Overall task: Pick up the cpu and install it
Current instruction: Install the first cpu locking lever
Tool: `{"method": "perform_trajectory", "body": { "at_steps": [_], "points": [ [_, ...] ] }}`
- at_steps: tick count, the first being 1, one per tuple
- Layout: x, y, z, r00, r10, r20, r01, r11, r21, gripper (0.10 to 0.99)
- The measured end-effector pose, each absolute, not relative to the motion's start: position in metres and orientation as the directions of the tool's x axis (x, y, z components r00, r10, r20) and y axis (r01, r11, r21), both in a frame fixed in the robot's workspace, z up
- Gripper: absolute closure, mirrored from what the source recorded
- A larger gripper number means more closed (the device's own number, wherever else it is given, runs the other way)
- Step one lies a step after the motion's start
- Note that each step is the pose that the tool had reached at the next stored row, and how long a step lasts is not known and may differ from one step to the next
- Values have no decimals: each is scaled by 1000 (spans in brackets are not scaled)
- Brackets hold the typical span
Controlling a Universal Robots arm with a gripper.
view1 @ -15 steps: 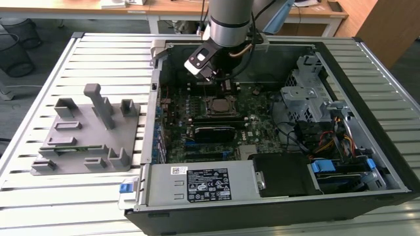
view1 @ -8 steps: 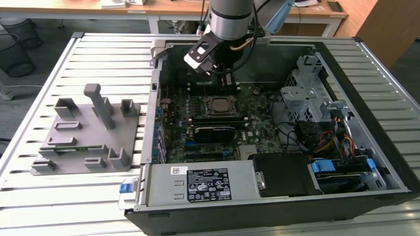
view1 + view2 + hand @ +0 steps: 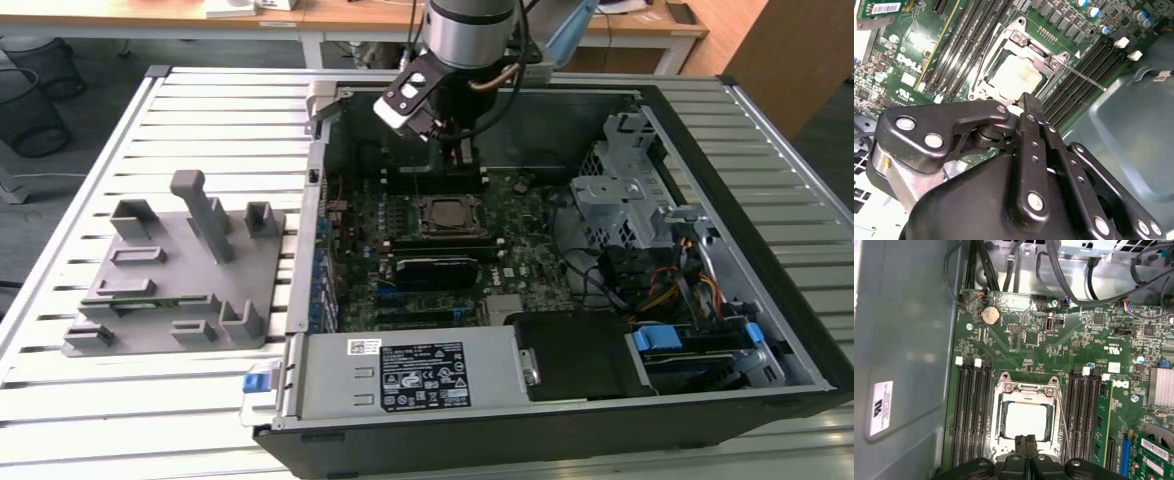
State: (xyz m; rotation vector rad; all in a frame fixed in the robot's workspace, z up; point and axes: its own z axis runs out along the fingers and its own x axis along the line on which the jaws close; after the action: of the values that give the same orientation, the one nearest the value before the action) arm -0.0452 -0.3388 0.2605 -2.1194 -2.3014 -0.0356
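Observation:
The cpu (image 3: 1026, 420) is a pale square chip lying flat inside the metal-framed socket (image 3: 1004, 405) on the green motherboard; the second wrist view shows it too (image 3: 1021, 75). My gripper (image 3: 1026, 442) hangs just above the socket's edge beside the chip, with its two black fingers pressed together and nothing between them. The same shut fingertips (image 3: 1030, 102) show in the second wrist view. In the exterior view the gripper (image 3: 461, 155) reaches down into the open computer case, a little behind the socket (image 3: 445, 217).
Dark memory slots (image 3: 971, 410) flank the socket, and a thin lever rod (image 3: 1089, 80) runs along one side. A grey fixture (image 3: 174, 280) sits on the slatted table at the exterior view's left. Inside the case are a power supply (image 3: 414, 375), a drive cage (image 3: 634, 195) and cables (image 3: 667, 290).

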Motion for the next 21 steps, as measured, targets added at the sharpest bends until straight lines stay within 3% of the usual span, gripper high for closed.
{"method": "perform_trajectory", "body": {
  "at_steps": [9,21],
  "points": [
    [-45,-339,275,-89,996,23,996,89,8,980],
    [-45,-339,275,-294,956,20,956,294,8,980]
  ]
}}
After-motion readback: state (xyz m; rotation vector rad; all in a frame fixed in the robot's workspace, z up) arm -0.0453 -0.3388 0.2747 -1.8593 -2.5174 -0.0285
